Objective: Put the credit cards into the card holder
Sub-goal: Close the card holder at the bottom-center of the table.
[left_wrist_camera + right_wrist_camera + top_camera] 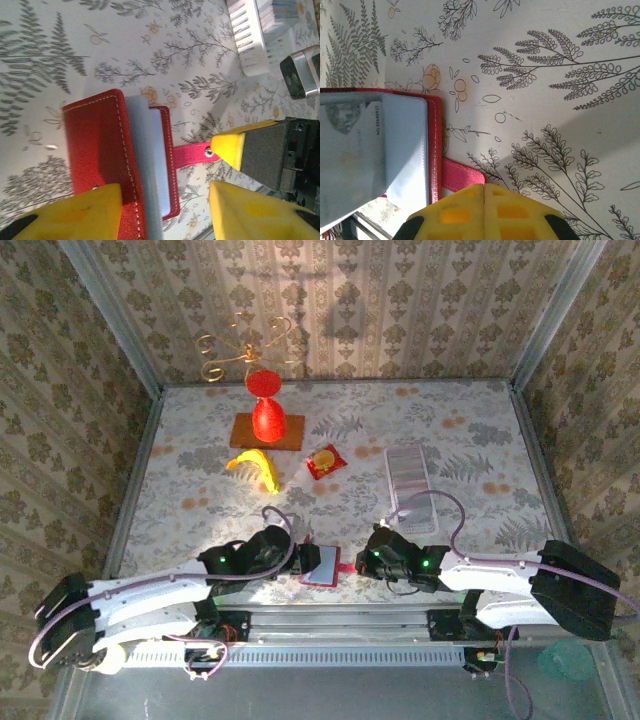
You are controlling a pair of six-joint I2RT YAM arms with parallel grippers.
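**Near edge.** The card holder (322, 568) lies open on the table (480, 440), close to its near edge and between the two arms. Its pale plastic sleeve pages sit inside, part of them showing past the red cover.

**Left gripper** (165, 200): jaws parted with a wide gap. One finger overlaps the cover edge and nothing is clamped.

**Right gripper** (484, 192): fingers pressed fully together, tips at the end of the clasp strap (462, 177). Whether the strap is pinched or only pinned flat cannot be told.

**Handling.**
- Credit card: judged light, thin, stiff and smooth. It is likely to slide on the pads, so take it across its short edge.
- Card holder: judged soft and light. It will probably shift or fold shut unless held at the strap or cover.

**Clearance.** The table edge runs just behind the holder, leaving little room towards the bases. Open patterned surface extends ahead.

**Mid table.** A clear tray (410, 475) stands forward of the right arm, apparently holding cards.

**Far.** A red sachet (324, 461), a banana (255, 468) and a red vase (266, 415) stand well apart from the work area
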